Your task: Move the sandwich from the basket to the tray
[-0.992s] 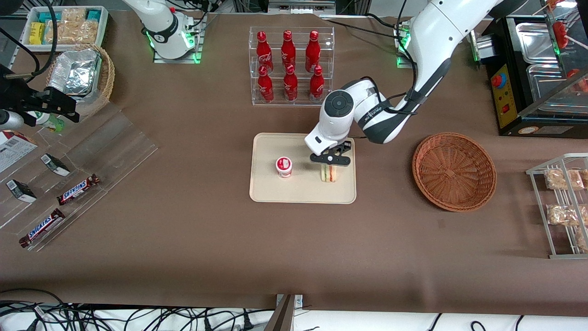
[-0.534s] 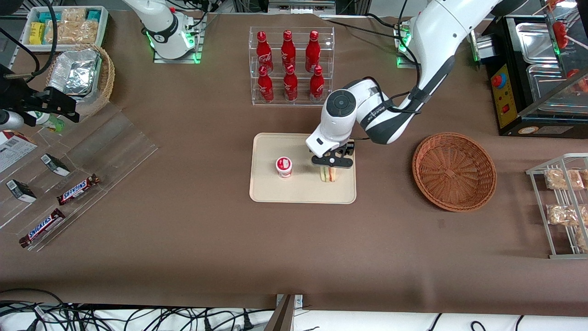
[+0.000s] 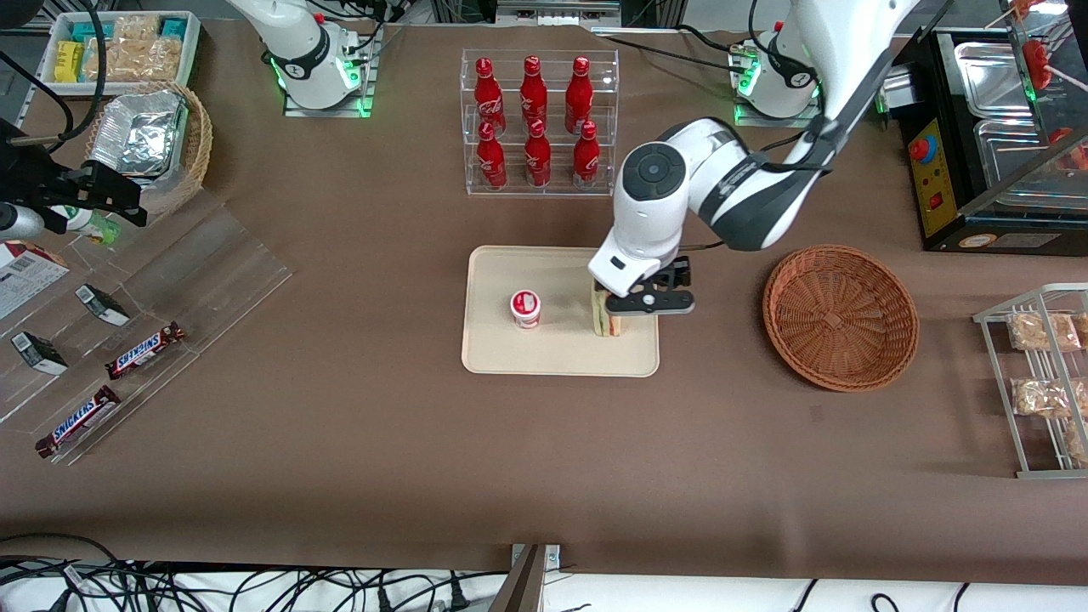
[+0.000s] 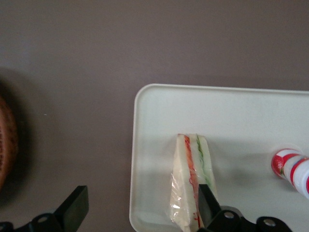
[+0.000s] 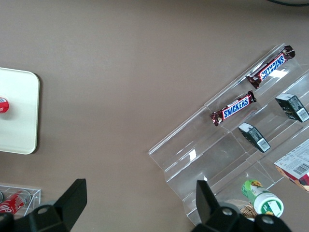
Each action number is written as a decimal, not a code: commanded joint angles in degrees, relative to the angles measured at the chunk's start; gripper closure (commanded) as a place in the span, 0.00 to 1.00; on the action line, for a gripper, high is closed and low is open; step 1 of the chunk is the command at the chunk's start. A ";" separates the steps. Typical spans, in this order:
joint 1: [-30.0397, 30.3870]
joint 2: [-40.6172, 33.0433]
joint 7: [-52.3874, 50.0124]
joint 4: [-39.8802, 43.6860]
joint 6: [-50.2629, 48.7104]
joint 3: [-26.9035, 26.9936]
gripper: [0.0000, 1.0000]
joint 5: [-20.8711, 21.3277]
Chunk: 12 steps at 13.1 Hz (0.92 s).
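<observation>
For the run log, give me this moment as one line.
sandwich: standing on tray, beside cup | gripper: open, above tray edge, off sandwich | basket: no sandwich inside

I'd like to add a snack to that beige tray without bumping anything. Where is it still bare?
The tray is bare along its camera-side strip and at the parked arm's end, beside the small red-and-white cup. It is crowded at the working arm's end: the sandwich stands there, with the open gripper just above it. The basket is bare too.

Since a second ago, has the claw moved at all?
Yes. The gripper has let go and drifted off the sandwich toward the basket, now over the tray edge, fingers open.
</observation>
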<state>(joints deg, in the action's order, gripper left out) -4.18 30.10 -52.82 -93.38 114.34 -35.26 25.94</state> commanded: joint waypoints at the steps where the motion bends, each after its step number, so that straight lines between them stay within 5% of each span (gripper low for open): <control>1: 1.62 -1.09 -1.84 5.13 -5.87 -0.16 0.00 -1.15; 12: 12.27 -11.98 10.61 5.49 -11.76 1.58 0.00 -11.95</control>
<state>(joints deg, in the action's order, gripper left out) 7.66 21.47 -47.08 -87.24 104.77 -35.09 17.14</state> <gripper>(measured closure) 0.000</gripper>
